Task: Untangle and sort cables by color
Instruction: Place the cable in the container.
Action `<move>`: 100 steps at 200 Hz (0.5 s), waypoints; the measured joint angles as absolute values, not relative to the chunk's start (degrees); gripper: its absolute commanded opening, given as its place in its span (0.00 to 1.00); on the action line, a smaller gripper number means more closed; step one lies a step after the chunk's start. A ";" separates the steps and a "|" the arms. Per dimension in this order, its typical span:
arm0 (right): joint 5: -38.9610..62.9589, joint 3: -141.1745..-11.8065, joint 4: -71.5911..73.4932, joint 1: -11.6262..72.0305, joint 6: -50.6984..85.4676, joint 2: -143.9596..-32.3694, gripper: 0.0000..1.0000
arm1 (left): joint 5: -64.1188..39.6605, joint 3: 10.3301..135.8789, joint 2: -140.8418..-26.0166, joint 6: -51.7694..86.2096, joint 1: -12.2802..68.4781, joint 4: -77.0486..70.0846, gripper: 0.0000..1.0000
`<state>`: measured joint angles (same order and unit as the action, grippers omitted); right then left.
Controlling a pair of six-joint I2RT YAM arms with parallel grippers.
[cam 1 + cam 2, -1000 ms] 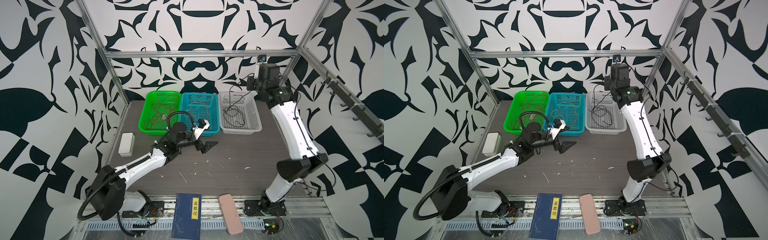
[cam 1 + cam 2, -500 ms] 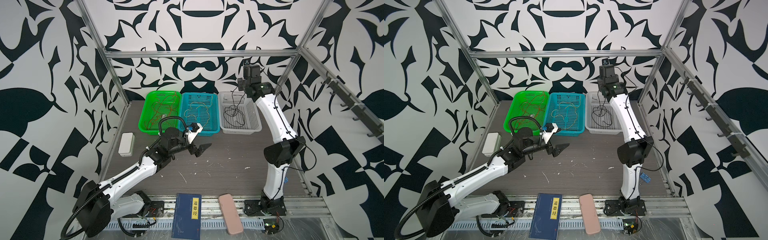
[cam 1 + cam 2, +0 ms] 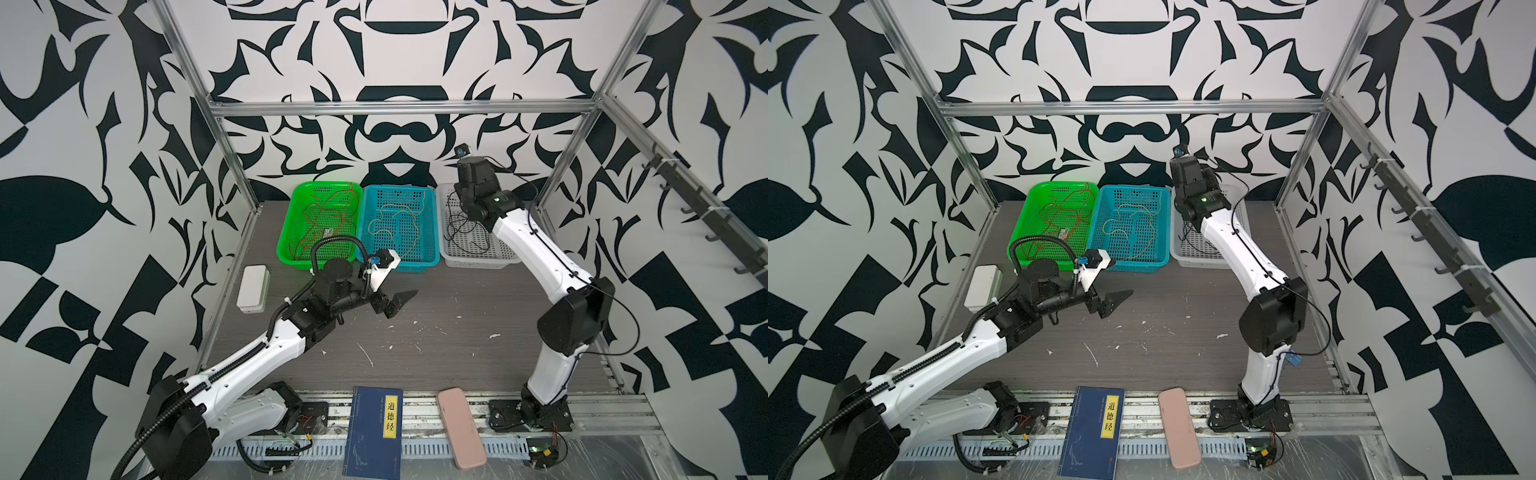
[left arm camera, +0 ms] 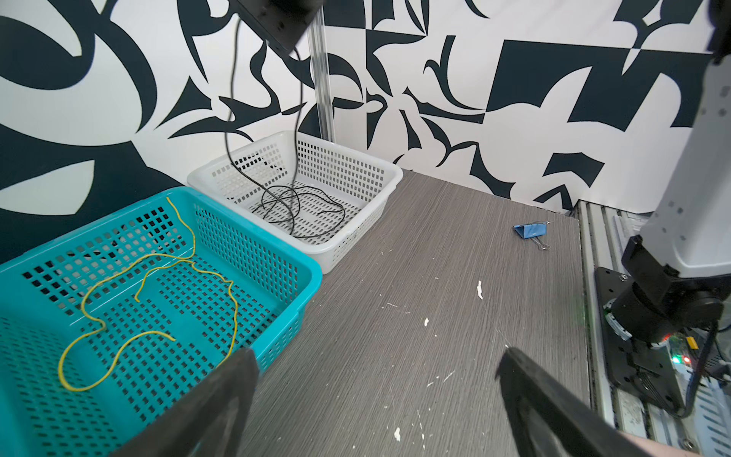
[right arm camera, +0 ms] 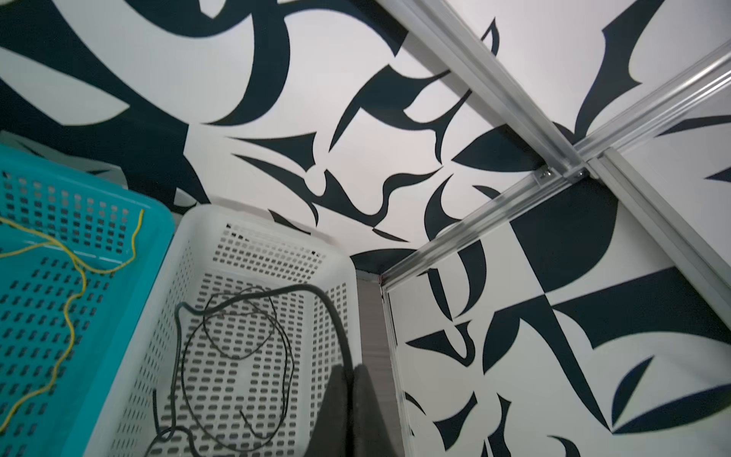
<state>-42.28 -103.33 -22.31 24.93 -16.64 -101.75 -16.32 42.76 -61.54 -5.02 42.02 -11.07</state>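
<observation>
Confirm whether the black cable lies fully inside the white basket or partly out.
Partly out: the black cable coils in the white basket, but two strands rise to the shut right gripper above it.

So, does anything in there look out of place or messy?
A blue binder clip lies alone on the table by the right arm, and white flecks litter the tabletop. Neither seems to belong to the job.
</observation>
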 measured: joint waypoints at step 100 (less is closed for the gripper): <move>-41.89 -80.01 -11.46 17.96 -9.39 -93.56 0.00 | -16.56 42.65 -61.80 -4.93 42.02 -10.79 0.99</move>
<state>-41.89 -80.01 -11.46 17.96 -9.39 -93.56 -16.56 42.65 -61.80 -4.93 42.02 -10.79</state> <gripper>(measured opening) 0.054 0.994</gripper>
